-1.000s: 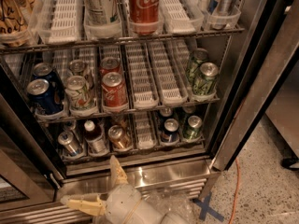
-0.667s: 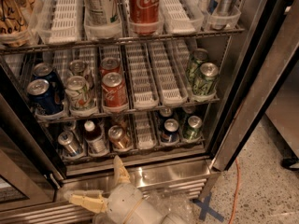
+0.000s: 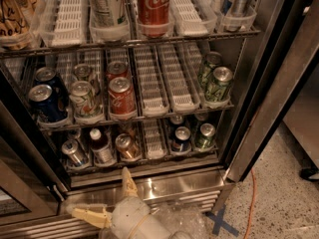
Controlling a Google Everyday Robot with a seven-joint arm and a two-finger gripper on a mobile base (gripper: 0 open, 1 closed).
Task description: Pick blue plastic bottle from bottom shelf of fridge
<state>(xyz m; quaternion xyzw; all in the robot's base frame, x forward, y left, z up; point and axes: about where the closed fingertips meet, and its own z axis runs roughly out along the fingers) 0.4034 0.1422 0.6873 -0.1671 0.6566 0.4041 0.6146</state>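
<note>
The blue plastic bottle (image 3: 100, 146), dark with a white screw cap and a pale label band, stands upright in the second lane from the left on the bottom shelf (image 3: 154, 142) of the fridge (image 3: 172, 179). A silver can is on its left and a bronze can on its right. My gripper (image 3: 107, 198) is low at the bottom of the view, in front of the shiny steel sill and below the bottle. It is open and empty, one tan finger (image 3: 128, 180) pointing up toward the shelf and the other (image 3: 87, 214) pointing left.
On the bottom shelf stand a silver can (image 3: 75, 152), a bronze can (image 3: 127, 146), a dark can (image 3: 181, 139) and a green can (image 3: 205, 136). The rack above holds blue, pale green, red and green cans. The open door frame (image 3: 271, 83) stands at right. An orange cable (image 3: 249, 203) lies on the floor.
The gripper has shifted very slightly to the right. Nothing on the shelves has moved.
</note>
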